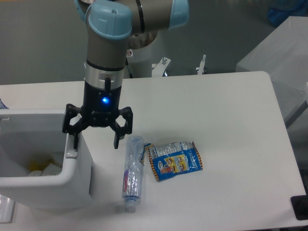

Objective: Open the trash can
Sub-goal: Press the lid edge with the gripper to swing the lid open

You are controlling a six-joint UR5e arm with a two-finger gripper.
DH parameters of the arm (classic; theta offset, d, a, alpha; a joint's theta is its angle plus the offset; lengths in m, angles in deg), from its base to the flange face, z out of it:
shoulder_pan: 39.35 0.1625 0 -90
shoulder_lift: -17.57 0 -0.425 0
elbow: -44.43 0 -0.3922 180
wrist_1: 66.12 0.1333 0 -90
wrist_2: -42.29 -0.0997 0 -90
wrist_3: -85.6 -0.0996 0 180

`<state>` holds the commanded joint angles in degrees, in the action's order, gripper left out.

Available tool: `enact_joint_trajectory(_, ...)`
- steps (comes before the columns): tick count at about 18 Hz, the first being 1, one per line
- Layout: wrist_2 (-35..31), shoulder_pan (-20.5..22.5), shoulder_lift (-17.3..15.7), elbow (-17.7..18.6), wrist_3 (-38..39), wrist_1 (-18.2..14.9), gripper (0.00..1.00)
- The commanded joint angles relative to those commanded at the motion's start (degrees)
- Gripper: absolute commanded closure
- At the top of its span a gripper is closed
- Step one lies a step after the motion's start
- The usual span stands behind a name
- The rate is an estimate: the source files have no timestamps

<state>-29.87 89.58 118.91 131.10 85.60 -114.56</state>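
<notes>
The trash can [77,180] is a large white boxy bin at the table's left edge. I can see into it from above: yellow and white scraps [41,167] lie inside. A small grey tab [71,154] sits on its right rim. I cannot tell where the lid is. My gripper [96,140] hangs tilted over the bin's right rim, open and empty. Its left finger [75,140] is at the rim just above the grey tab, and its right finger [117,139] is outside the bin, over the table.
A crushed clear plastic bottle [132,173] lies on the table just right of the bin. A blue and yellow snack packet [174,161] lies beside it. A black object [299,208] sits at the table's front right corner.
</notes>
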Motion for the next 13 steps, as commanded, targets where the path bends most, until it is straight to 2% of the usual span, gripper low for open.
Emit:
enact_joint_trajectory(2,-0.5,1.0,0.1,-2.6,-1.8,0.1,0.00)
enact_joint_trajectory(5,-5.5,3.6,0.7,-5.4,-2.0,0.1,0.00)
enact_joint_trajectory(9,-9.9,6.1,0.8,-5.3,-4.1,-0.7,0.00)
enact_joint_trajectory(13,-13.4,7.5,1.0,-4.8,-11.0,-1.0,0.00)
